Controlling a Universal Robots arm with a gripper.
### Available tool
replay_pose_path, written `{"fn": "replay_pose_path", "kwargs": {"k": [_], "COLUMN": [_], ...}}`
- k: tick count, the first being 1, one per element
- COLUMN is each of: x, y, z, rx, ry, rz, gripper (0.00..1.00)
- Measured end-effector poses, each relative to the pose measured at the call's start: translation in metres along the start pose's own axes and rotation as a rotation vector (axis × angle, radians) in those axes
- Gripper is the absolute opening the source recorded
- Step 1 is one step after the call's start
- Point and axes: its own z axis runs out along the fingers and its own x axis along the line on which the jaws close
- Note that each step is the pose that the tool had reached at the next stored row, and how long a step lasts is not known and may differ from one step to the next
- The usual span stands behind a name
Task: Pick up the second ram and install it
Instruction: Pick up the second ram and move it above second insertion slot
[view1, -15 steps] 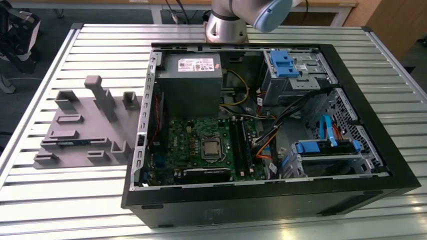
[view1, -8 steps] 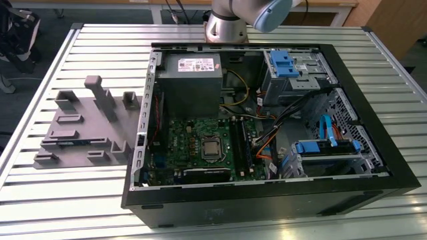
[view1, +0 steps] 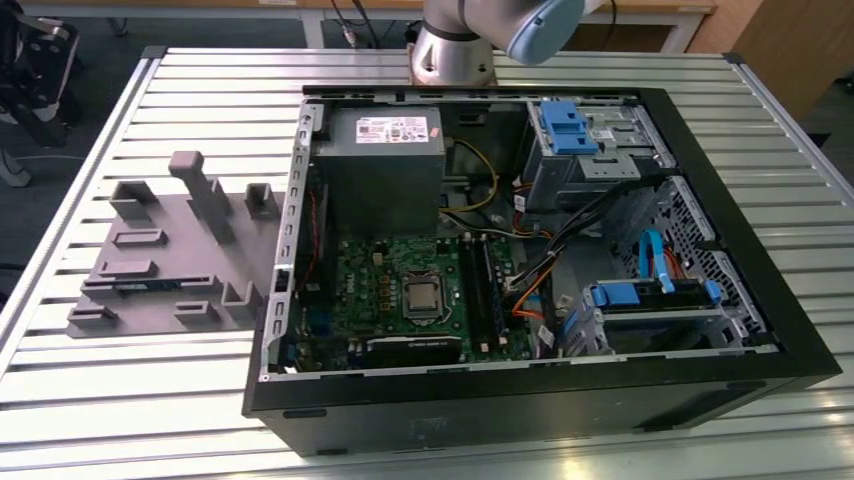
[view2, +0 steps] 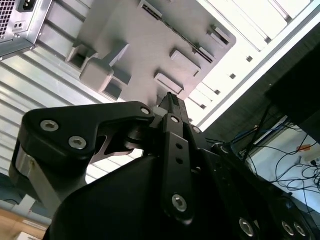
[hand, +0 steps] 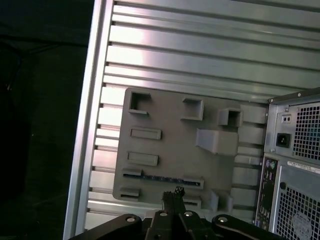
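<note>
The second ram (hand: 162, 179) is a thin blue stick standing on edge in a slot of the grey holder block (hand: 170, 145). In the exterior view the ram (view1: 134, 284) shows as a dark strip near the front of that block (view1: 174, 250), on the exterior view's left of the computer case. My gripper (hand: 173, 194) hangs well above the block with its black fingers pressed together and nothing between them. In the second wrist view the gripper (view2: 170, 97) is seen from the side, above the block (view2: 145, 45). The motherboard's black ram slots (view1: 483, 290) lie inside the case.
The open black computer case (view1: 534, 400) lies on the slatted aluminium table (view1: 134, 400), with a grey power supply (view1: 378, 150), blue drive latches (view1: 567, 125) and loose cables inside. The arm's base (view1: 451, 55) stands behind the case. Dark floor lies past the table's edge (hand: 85, 150).
</note>
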Motion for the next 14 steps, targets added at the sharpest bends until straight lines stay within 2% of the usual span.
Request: {"fn": "replay_pose_path", "kwargs": {"k": [14], "x": [0.0013], "y": [-0.0007], "z": [0.0002], "rx": [-0.0017], "ry": [0.0024], "rz": [-0.092], "gripper": [0.11]}}
